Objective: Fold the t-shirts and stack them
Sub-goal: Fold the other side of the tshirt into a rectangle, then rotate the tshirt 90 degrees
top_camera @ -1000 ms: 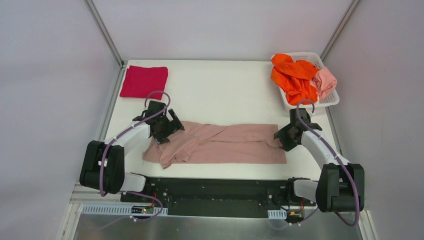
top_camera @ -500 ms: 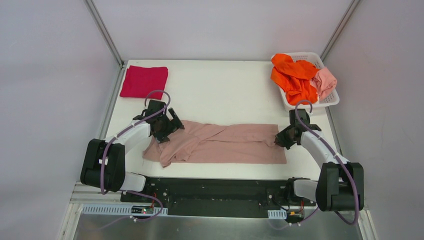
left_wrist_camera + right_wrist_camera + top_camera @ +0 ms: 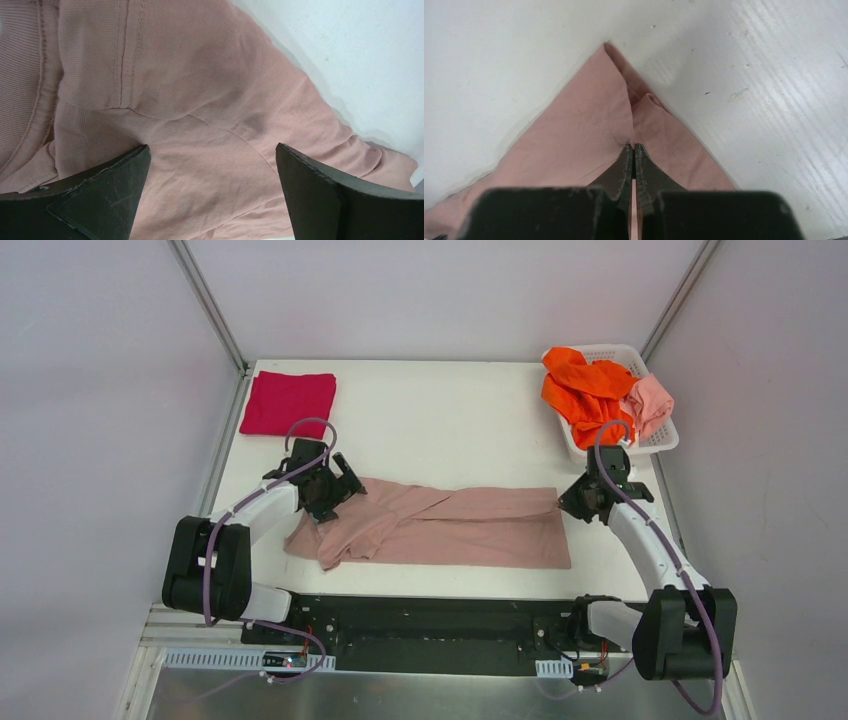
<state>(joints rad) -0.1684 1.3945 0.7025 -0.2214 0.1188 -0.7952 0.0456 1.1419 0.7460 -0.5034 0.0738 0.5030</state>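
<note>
Pinching the far right corner of the pink shirt [image 3: 450,530], your right end effector [image 3: 633,150] is clamped thin on the cloth, likely so that end can be tugged straight and let go. Your left end effector [image 3: 212,155] is spread wide, low over the collar end, apparently ready to grip there. The shirt lies as a long band across the near tabletop [image 3: 450,420]. The red shirt [image 3: 288,403], folded at the far left corner, probably starts the stack; the orange shirt [image 3: 585,390] waits in the basket [image 3: 662,442].
</note>
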